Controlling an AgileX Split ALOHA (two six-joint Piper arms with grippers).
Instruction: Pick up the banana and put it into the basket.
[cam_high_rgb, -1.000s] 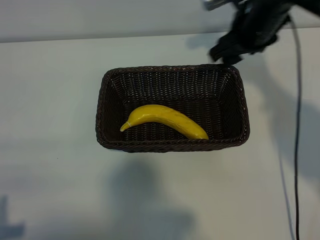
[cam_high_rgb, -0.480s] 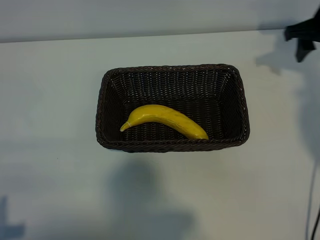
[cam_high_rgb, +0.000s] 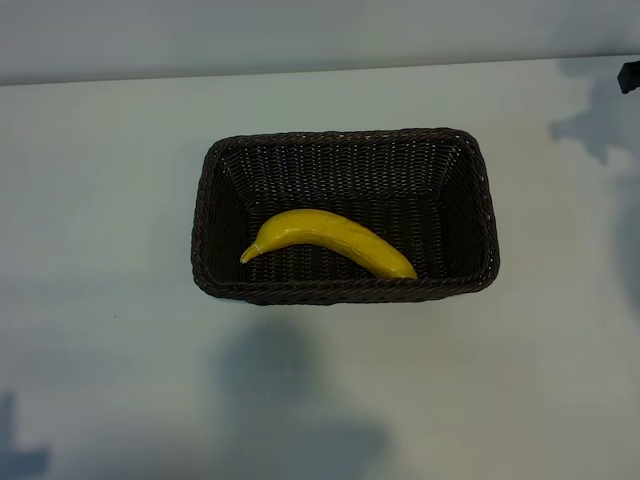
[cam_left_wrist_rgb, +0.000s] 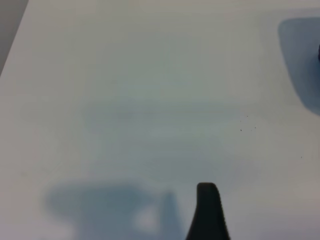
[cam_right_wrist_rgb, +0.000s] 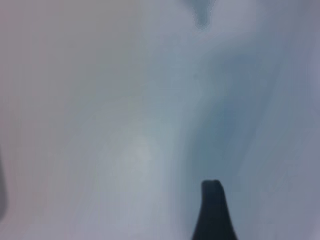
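Now the banana (cam_high_rgb: 330, 241) lies inside the basket (cam_high_rgb: 345, 143), near its front wall. The right arm (cam_high_rgb: 630, 76) peeks in at the table's (cam_high_rgb: 100, 200) far edge; I cannot tell how wide its hand is.

A plain white counter (cam_high_rgb: 110, 190) fills nearly the whole exterior view. Along the top runs its far edge, and past it a pale grey wall (cam_high_rgb: 250, 35). The light throws soft grey shadows on the surface, one broad patch low in the middle and others at the upper right corner.
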